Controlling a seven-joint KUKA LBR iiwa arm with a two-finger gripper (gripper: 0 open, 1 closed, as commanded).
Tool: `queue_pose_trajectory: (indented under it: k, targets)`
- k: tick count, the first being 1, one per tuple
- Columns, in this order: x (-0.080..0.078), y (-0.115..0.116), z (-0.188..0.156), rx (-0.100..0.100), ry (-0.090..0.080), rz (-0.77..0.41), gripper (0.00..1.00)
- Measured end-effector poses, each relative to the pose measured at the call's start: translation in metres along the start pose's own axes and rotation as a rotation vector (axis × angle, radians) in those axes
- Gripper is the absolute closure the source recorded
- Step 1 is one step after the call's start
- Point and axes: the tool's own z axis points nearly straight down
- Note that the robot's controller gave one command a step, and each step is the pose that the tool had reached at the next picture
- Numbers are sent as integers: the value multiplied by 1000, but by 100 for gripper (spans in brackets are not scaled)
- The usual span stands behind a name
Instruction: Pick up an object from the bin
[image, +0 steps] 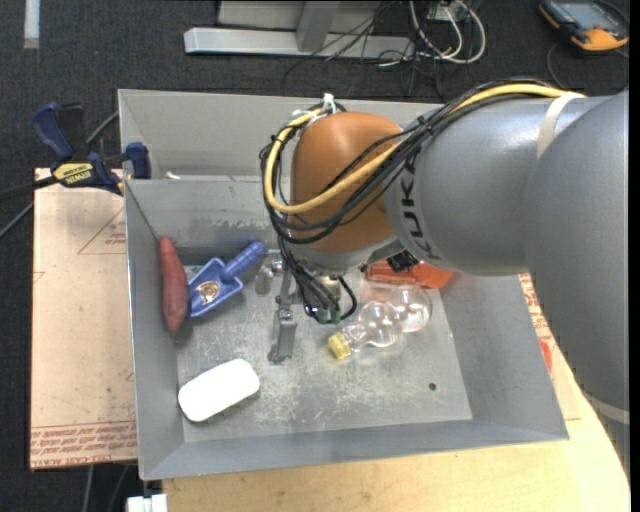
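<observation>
My gripper (281, 345) hangs below the orange wrist cover, low over the bin floor near the middle. Nothing shows in it. Just to its right lies a clear plastic bottle (385, 322) with a yellow cap, on its side. To its upper left a blue scoop (222, 278) rests with its handle pointing toward the gripper. A white oval bar (219, 389) lies on the floor to the gripper's lower left.
A long dark red piece (173, 284) leans along the bin's left wall. An orange and black item (412, 270) lies partly hidden under the arm at the right. The arm covers the bin's back right part.
</observation>
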Motion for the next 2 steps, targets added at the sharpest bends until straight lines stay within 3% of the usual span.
queue_pose_trajectory:
  k: [1, 2]
  targets:
    - [0, 0, 0, 0, 0, 0, 0]
    - [25, 18, 77, -1, -3, -127, 0]
